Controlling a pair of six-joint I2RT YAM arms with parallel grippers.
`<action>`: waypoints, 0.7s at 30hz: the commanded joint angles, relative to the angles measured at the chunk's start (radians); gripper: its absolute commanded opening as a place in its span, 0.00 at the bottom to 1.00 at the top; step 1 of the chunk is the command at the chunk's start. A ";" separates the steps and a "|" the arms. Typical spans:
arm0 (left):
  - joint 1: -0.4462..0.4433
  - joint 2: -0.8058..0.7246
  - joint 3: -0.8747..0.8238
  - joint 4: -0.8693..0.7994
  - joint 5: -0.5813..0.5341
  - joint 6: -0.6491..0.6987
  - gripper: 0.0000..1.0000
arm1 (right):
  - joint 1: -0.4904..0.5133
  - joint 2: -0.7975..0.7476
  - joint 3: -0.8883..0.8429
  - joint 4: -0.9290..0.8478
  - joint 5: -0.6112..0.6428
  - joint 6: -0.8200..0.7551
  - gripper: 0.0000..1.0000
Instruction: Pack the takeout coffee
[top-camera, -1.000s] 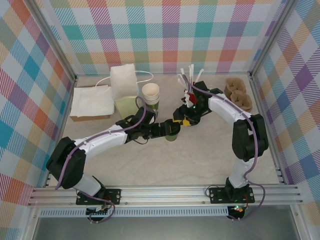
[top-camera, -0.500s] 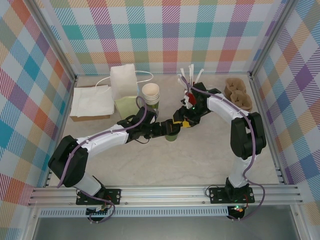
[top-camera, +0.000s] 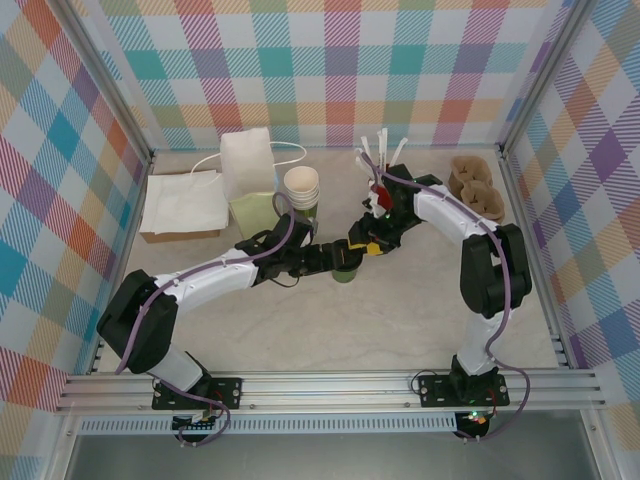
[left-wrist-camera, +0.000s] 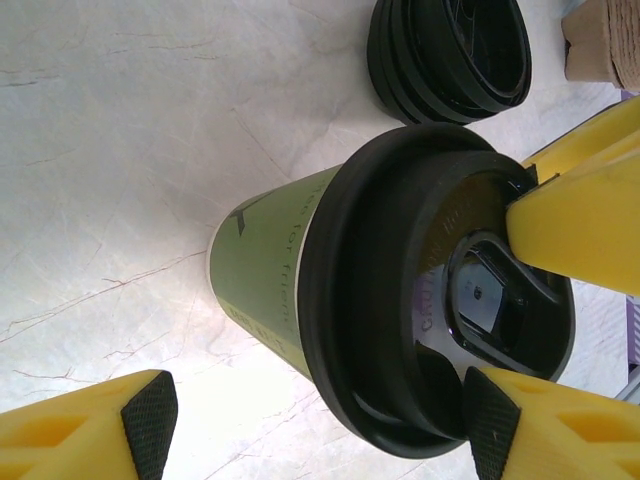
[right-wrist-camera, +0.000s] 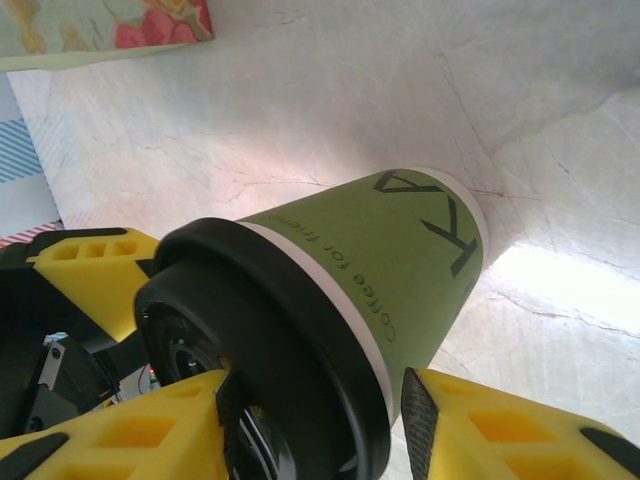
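Black lids (left-wrist-camera: 450, 50) near takeout coffee (left-wrist-camera: 272, 272); left gripper (left-wrist-camera: 320, 425) spread wide, right gripper (right-wrist-camera: 320, 415) unclear.

Seen from above, mostly covered, only the foot showing: olive-green paper cup with black round plastic lid (top-camera: 343, 276). Cut off by the left wrist view's upper edge: stack of black plastic lids (left-wrist-camera: 450, 50), brown pulp carrier (left-wrist-camera: 605, 40). Cropped at the right wrist view's lower edge: the same cup's lid.

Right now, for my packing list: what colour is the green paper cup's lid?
Black: the round plastic lid shows best in the left wrist view.
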 joint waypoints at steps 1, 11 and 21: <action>0.000 0.026 -0.062 -0.153 -0.029 0.031 0.76 | 0.008 0.060 -0.040 -0.111 0.126 -0.032 0.46; 0.002 0.014 -0.037 -0.113 -0.010 0.033 0.77 | 0.008 0.018 -0.039 -0.055 0.092 -0.019 0.47; 0.006 -0.046 0.079 -0.061 -0.024 0.073 0.84 | 0.008 -0.097 0.032 0.036 0.074 -0.017 0.64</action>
